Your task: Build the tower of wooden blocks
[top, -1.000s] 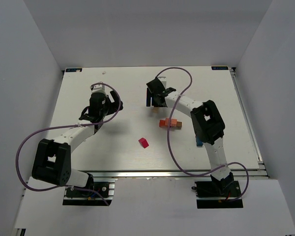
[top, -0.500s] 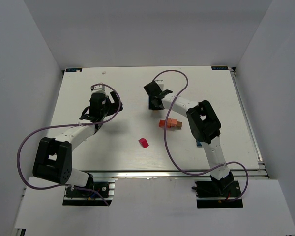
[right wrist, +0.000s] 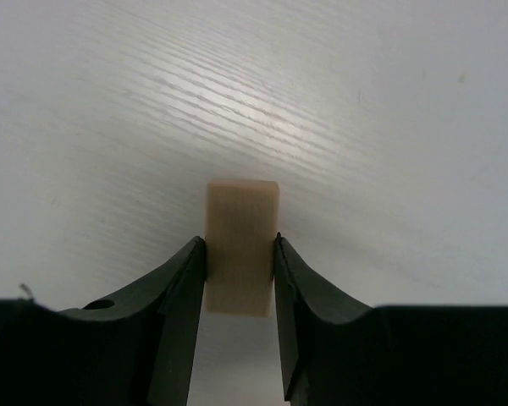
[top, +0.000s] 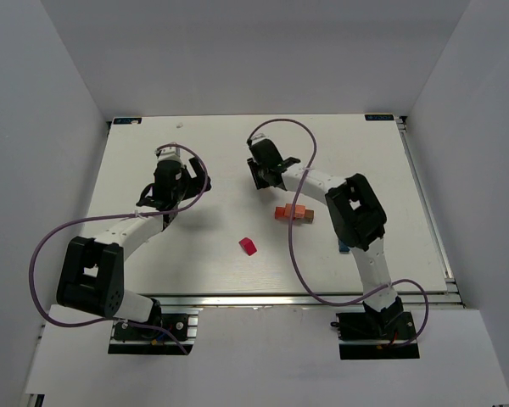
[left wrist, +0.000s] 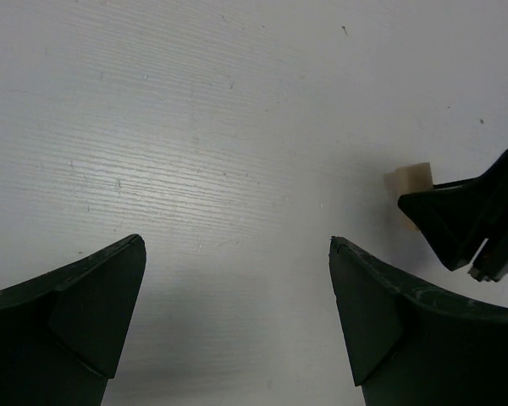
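Tan rectangular wooden block (right wrist: 242,227) was pinched in the right claw (right wrist: 238,244) — the left claw (left wrist: 237,244) stood wide over the white counter (left wrist: 195,127).

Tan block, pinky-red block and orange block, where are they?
tan block (right wrist: 242,245): right wrist view, middle of its face between the jaws.
pinky-red block (top: 248,246): top view, its upper face.
orange block (top: 284,212): top view, its upper face.

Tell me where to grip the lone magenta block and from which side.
Come from above and pinch the magenta block across two opposite flat sides. It sits alone, turned askew to the table edges, so the grip should probably rotate to match.
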